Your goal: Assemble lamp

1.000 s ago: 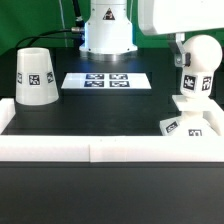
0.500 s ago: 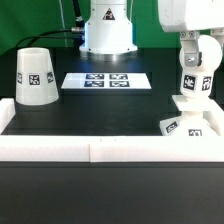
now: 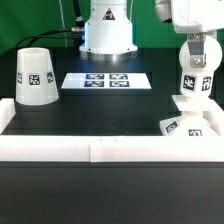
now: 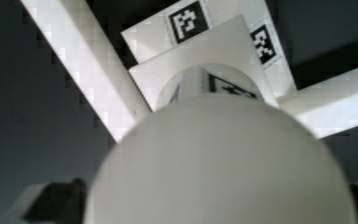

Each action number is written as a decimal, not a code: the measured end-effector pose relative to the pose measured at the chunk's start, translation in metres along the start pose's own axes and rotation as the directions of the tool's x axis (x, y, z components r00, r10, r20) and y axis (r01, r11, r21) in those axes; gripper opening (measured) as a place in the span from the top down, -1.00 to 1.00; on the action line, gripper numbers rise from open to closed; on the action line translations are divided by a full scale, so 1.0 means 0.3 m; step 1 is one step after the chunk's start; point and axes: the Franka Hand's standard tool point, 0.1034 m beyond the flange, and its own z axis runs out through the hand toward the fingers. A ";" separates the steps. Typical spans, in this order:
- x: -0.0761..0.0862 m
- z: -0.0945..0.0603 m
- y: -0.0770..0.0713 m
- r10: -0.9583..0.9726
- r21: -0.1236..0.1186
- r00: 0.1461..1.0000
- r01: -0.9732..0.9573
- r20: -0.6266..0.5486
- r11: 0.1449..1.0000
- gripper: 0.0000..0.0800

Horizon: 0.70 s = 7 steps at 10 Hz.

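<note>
The round-headed bulb stands upright on the flat square base at the exterior view's right, by the front rail. My gripper comes down from above with its fingers on either side of the bulb's head and looks shut on it. In the wrist view the bulb's head fills most of the picture, with the base and its markers behind it and a dark finger at each side. The cone shade stands alone at the exterior view's left.
The marker board lies at the back middle, in front of the arm's white pedestal. A white border rail runs along the front and sides; it also shows in the wrist view.
My gripper has stayed over the bulb at the exterior view's right. The bulb stayed upright over the base.
</note>
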 end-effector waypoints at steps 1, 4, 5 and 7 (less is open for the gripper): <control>0.000 0.000 0.000 0.003 0.000 1.000 -0.003 0.000 1.000 -0.44; -0.001 0.000 0.003 0.088 0.000 0.996 -0.088 -0.002 0.996 -0.44; -0.001 0.000 0.006 0.205 -0.004 0.979 -0.205 -0.017 0.979 -0.44; -0.004 0.001 0.011 0.398 -0.004 0.917 -0.398 -0.033 0.917 -0.44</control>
